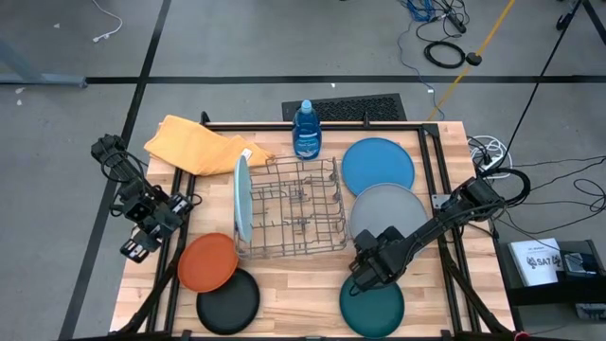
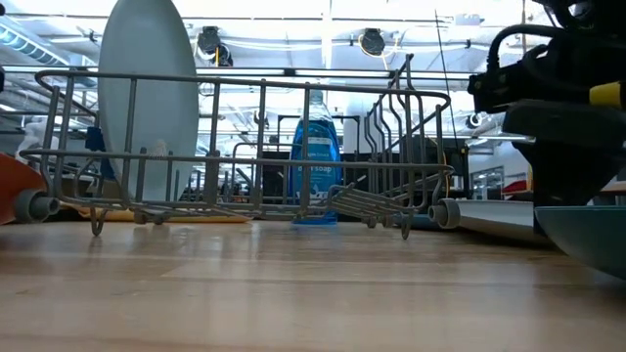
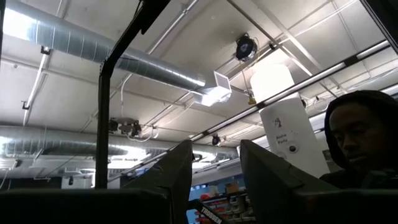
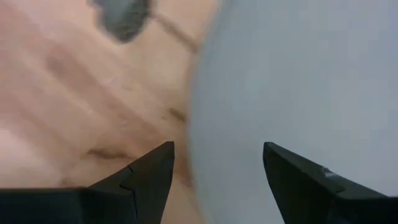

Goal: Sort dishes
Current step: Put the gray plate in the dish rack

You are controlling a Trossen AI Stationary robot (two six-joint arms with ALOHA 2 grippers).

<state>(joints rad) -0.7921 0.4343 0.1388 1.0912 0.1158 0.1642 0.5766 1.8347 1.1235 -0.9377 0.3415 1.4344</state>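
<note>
- While I watched from above, the right gripper (image 1: pixel 367 268) hung low between the grey plate (image 1: pixel 386 210) and the dark teal plate (image 1: pixel 371 305) near the desk's front right, its jaws spread wide with the grey plate's edge between them.
- My left gripper (image 1: pixel 142 244) waited off the desk's left edge, tipped upward, fingers parted on nothing.
- A light blue plate (image 1: pixel 242 196) stood upright in the rack (image 1: pixel 294 208).

You've got R gripper (image 4: pixel 214 180) fingers spread over grey plate (image 4: pixel 298 93), its edge between them, wood table (image 4: pixel 74 106) alongside.
</note>
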